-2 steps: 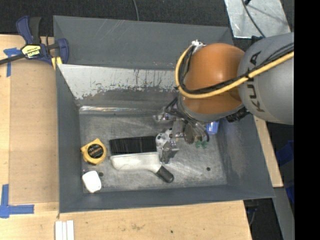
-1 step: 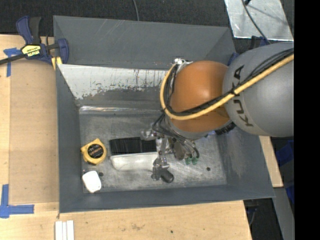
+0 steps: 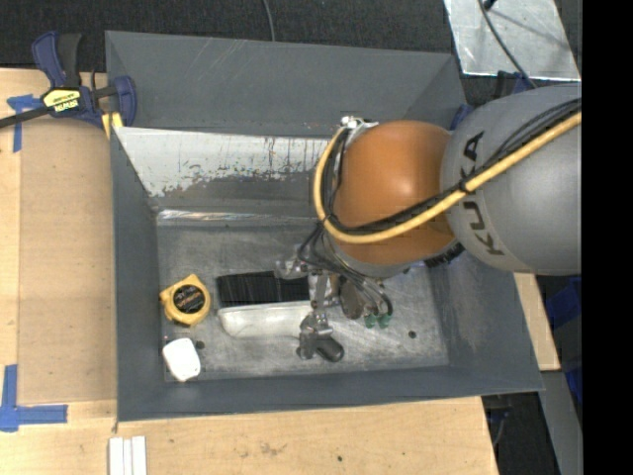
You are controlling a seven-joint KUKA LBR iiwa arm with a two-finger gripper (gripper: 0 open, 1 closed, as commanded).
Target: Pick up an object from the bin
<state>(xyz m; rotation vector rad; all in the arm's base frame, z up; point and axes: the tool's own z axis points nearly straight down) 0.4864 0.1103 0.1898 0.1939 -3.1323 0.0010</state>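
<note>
Camera view: the claw (image 3: 318, 342) sits low over the floor of the bin (image 3: 134, 265) at lower centre of frame, at the right end of a long white object (image 3: 259, 318) that lies just below a black brush head (image 3: 247, 287). Whether the claw is clenched or released cannot be told. A yellow tape measure (image 3: 185, 300) and a small white block (image 3: 181, 359) lie apart at lower left. Judgement: a sound pick needs the claw centred across the white object's narrow width, clear of the brush head, before any lift.

One yellow tape measure (image 3: 185, 300), one black bristly block (image 3: 247, 288), one long white piece (image 3: 262, 319) and one small white cap (image 3: 182, 359).
</note>
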